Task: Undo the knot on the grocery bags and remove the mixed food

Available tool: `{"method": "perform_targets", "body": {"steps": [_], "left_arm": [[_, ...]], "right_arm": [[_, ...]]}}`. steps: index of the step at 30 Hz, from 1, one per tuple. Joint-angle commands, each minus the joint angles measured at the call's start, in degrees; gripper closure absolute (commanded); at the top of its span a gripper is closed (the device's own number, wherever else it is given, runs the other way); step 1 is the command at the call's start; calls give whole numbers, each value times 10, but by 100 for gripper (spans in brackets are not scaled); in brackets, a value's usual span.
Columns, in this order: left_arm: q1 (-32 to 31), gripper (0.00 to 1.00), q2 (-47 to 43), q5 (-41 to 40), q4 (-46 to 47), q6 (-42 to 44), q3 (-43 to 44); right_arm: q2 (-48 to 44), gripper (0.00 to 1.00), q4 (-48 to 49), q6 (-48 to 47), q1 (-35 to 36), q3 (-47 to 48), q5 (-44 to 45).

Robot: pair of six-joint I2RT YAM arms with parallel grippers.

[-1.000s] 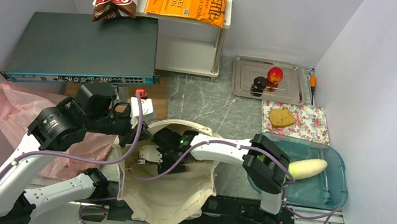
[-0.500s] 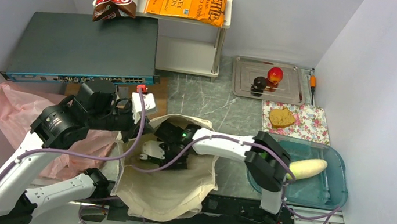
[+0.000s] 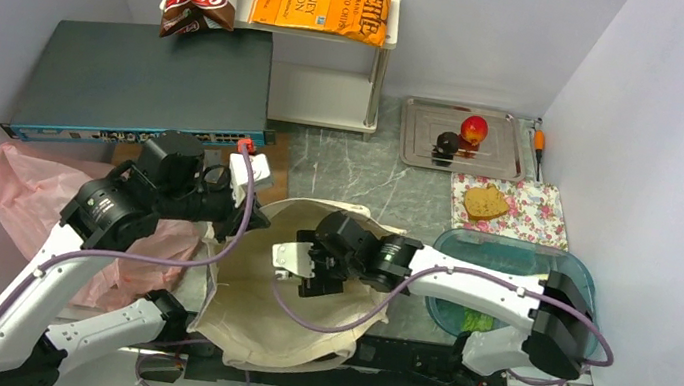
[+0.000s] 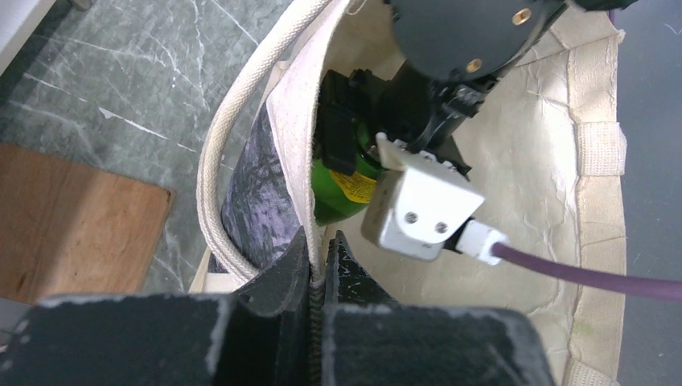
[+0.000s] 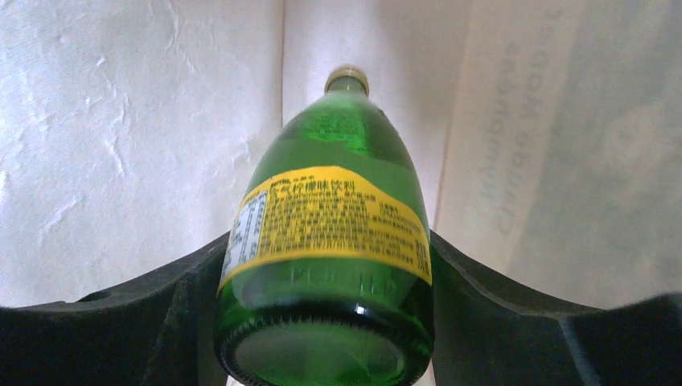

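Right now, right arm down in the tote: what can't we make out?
- Top view: green bottle hidden under the right gripper inside the tote.
- Wrist views: rest of the tote's inside blocked by that gripper and the bottle; other food unknown.
- Top view: teal bin mostly covered by the right arm; only some greens show.
- Top view: knot of the pink bag not findable; left arm overlaps the bag.

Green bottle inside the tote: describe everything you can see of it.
The green bottle looks like translucent glass, with a yellow printed label round its body, a narrow neck and a tan cap. It sits inside the canvas tote, base toward the right wrist camera, neck pointing deeper in. The right gripper is closed on its lower body, its fingers against both sides.
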Motion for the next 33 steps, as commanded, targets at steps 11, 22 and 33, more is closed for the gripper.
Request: {"method": "perform_targets", "body": {"steps": [11,22,33], "left_arm": [[5,47,-7,7,48,25,-24],[5,1,-92,95,72,182,-22],[-6,18,-61,94,62,259,28]], "right_arm": [[-108,100,21,33,-20,34,-78],[-118,100,53,108,-53,57,-133],[-123,100,32,253,-94,118,-158]]}}
